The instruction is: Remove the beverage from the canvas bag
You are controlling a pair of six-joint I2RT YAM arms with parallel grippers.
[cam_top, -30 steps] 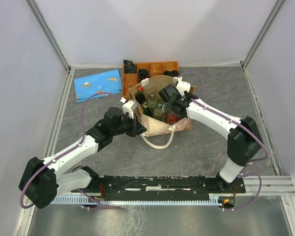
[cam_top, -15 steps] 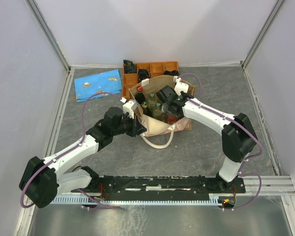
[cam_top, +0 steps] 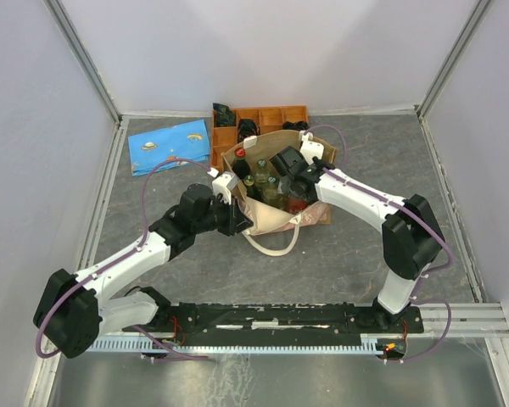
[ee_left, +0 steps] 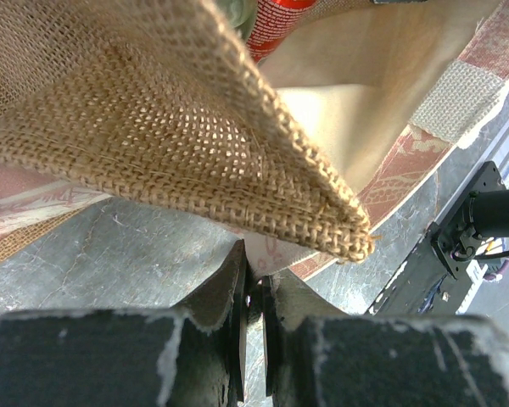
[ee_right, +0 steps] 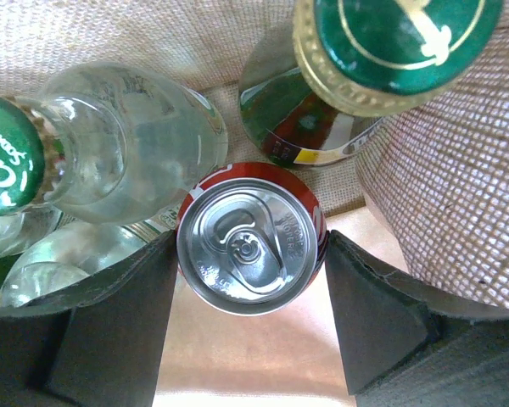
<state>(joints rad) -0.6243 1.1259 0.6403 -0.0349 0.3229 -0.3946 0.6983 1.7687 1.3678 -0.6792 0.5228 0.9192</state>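
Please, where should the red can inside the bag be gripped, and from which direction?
Grip the red can around its round side wall just below the rim, coming straight down from above. It stands upright, bottles crowd one side, and the fingers of the right pincer flank its free sides.

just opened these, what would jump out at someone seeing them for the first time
The red can, seen from straight above in the right wrist view, sits framed between the fingers of the right pincer, among green-capped glass bottles. In the overhead view both arms reach to the canvas bag at mid-table, and the left pincer pinches its coarse woven rim.
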